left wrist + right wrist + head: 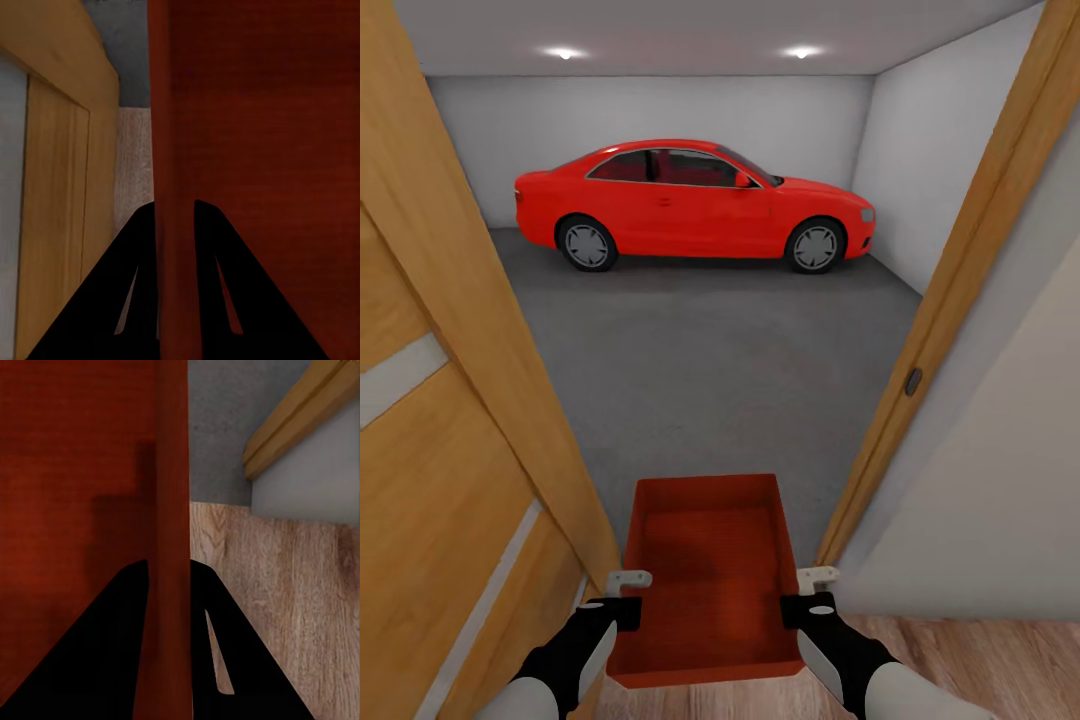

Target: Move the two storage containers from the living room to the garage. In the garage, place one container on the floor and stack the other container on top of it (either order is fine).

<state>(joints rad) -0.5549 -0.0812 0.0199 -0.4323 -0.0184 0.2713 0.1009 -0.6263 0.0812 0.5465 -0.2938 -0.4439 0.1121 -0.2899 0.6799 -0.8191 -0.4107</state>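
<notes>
The robot stands at a doorway and looks into the garage (690, 130). An orange-red storage container (705, 560) hangs in the air in front of it, held between the two arms. It is open on top and has nothing in it. It sits just over the line where the light wood planks (980, 660) meet the dark grey floor (710, 370).

The left gripper (628, 580) pinches the left wall of the container. The right gripper (818, 576) pinches the right wall. In each wrist view the red wall runs right between the two black fingers, one finger on each side, so both grippers are pressed onto the wall.

A wood door (430, 450) stands open on the left, very near the left arm. A wood door frame (960, 270) runs up on the right, with a cream wall (1000, 500) beside it. The gap between them is not much wider than the container and arms.

Far inside, a red car (695, 205) is parked side-on against the back wall. The grey floor between the car and the container is bare. Two round lights (564, 52) shine in the ceiling.

The head view shows part of the room. The left wrist view shows the door (56, 210) close up beside the container (262, 150). The right wrist view shows the wood planks (277, 600) under the container (82, 472) and a bit of the door frame (300, 420).
</notes>
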